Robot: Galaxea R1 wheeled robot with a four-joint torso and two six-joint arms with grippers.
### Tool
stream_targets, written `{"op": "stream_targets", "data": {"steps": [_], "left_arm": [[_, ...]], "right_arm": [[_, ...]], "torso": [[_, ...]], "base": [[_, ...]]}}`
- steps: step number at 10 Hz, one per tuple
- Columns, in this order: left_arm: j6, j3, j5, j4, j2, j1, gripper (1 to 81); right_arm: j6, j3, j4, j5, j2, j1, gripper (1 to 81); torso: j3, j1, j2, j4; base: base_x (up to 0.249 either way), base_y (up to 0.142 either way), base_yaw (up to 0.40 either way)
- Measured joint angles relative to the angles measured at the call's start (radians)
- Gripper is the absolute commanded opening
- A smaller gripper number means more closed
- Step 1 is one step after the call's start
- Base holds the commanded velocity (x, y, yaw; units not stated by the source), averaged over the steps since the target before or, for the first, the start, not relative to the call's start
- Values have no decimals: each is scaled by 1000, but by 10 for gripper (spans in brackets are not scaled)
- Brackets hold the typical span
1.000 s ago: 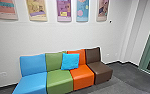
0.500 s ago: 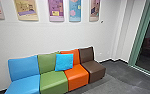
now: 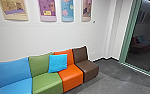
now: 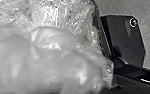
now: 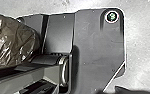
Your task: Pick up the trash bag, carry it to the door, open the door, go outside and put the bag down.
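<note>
Trash bag (image 4: 53,57) crumpled, head view turned right, more green-framed glass (image 3: 143,32) showing; jaws' state, cannot tell

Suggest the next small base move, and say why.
Probably a slight, slow turn to the right: the row of seats lies ahead, while grey floor runs past its brown end to green-framed glass on the right, where a door may be. Clear plastic near the left wrist camera argues for going gently.
</note>
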Motion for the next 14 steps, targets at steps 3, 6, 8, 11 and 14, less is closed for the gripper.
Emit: {"op": "stream_targets", "data": {"steps": [3, 6, 8, 11, 14], "left_arm": [[0, 0, -3, 1, 0, 0, 10], [0, 0, -8, 2, 0, 0, 10], [0, 0, -44, 2, 0, 1, 10], [0, 0, -98, 18, 0, 15, 10], [0, 0, -108, 31, 0, 20, 10]], "right_arm": [[-3, 5, 1, 18, -9, 0, 811], [0, 6, 17, 21, 3, 0, 811], [0, 6, 21, 37, 1, -8, 811], [0, 6, 23, 108, 9, -31, 811], [-4, 6, 23, 107, 14, -28, 811]], "torso": [[0, 0, 0, 0], [0, 0, 0, 0], [0, 0, 0, 0], [0, 0, 0, 0], [0, 0, 0, 0]], "base": [[0, 0, -224], [0, 0, -237], [0, 0, -248], [0, 0, -251], [0, 0, -251]]}}
